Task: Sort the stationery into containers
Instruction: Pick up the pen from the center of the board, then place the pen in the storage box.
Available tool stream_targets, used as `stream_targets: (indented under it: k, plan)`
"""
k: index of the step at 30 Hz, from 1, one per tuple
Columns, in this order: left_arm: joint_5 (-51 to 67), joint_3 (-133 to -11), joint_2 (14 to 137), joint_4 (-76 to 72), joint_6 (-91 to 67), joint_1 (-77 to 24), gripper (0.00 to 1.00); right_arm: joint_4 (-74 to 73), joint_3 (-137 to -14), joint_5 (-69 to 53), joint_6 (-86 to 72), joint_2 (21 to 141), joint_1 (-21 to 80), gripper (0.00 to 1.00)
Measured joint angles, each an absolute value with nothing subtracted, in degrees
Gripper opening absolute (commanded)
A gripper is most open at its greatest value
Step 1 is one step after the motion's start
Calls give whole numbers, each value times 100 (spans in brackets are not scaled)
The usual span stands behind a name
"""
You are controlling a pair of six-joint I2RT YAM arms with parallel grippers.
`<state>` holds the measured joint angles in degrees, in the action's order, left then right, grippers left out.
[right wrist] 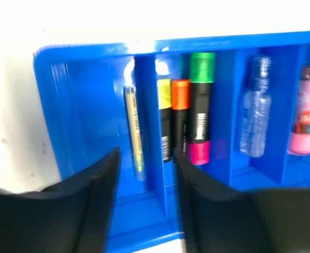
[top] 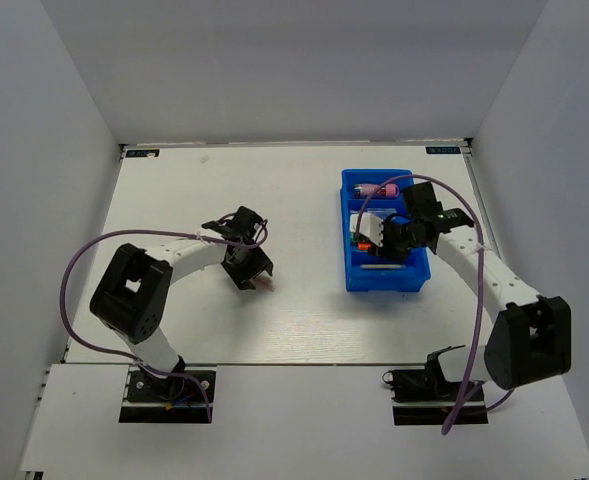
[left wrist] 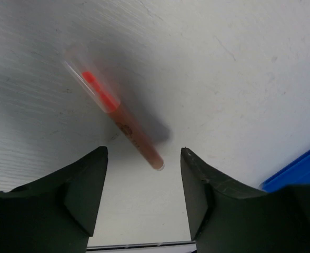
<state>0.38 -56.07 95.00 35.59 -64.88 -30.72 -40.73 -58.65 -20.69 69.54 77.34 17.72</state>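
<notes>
Left tool (left wrist: 143, 158): released, fingers spread, nothing gripped.
Orange-red pen (left wrist: 126, 124): lies blurred on the bare tabletop (left wrist: 239, 79), one end between the left tool's fingers.
Right tool (right wrist: 147, 158): released and empty, above the blue bin (right wrist: 91, 52), over its near compartments.
Bin compartments, near to far: tan stick (right wrist: 133, 126); yellow-, orange- and green-capped highlighters (right wrist: 199, 116) together; clear-blue pen (right wrist: 256, 110); pink tube (right wrist: 305, 121).

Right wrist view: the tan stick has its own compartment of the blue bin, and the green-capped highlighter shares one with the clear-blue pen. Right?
No. In the right wrist view the green-capped highlighter lies with the orange-capped highlighter and yellow-capped highlighter; a divider separates it from the clear-blue pen. The tan stick does have its own compartment of the blue bin.
</notes>
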Motion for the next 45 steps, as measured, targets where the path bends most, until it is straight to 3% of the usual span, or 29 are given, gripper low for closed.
stream_targets:
  k: [2, 10, 17, 23, 26, 29, 30, 31, 35, 36, 37, 45]
  plan:
    - [-23, -5634, 9583, 3579, -6532, -3076, 58, -4082, -5948, -2228, 6766, 7590, 1743, 44]
    - [-405, -6278, 10132, 4340, -6608, -3199, 58, -4053, -5911, -2982, 6154, 6348, 1688, 44]
    - [-478, -7168, 10862, 5295, -6755, -3212, 56, -4071, -5603, -3295, 6001, 6001, 1686, 44]
    - [-482, -7505, 11122, 5719, -6847, -3275, 10, -4198, -5339, -3371, 5970, 5776, 1684, 44]
    - [-458, -7441, 11089, 5743, -6871, -3286, 0, -4204, -5328, -3433, 5931, 5666, 1682, 44]
    - [-443, -7347, 11006, 5686, -6838, -3291, 0, -4215, -5277, -3476, 5887, 5577, 1678, 52]
    - [-447, -7330, 10989, 5675, -6803, -3299, 0, -4233, -5264, -3474, 5854, 5555, 1669, 77]
    - [-467, -7323, 10969, 5675, -6742, -3326, 0, -4257, -5262, -3472, 5784, 5542, 1664, 90]
    - [-725, -7548, 10916, 5841, -6071, -3625, 0, -4272, -5260, -3448, 5594, 5468, 1660, 90]
    - [-770, -7712, 10890, 5865, -5811, -3734, 0, -4263, -5260, -3430, 5476, 5446, 1662, 81]
    - [-799, -7940, 10847, 5837, -5404, -3876, 0, -4244, -5260, -3404, 5389, 5433, 1660, 1]
    - [209, -8547, 9745, 3822, -2571, -4733, 0, -3822, -5118, -2993, 4119, 5238, 1621, 0]
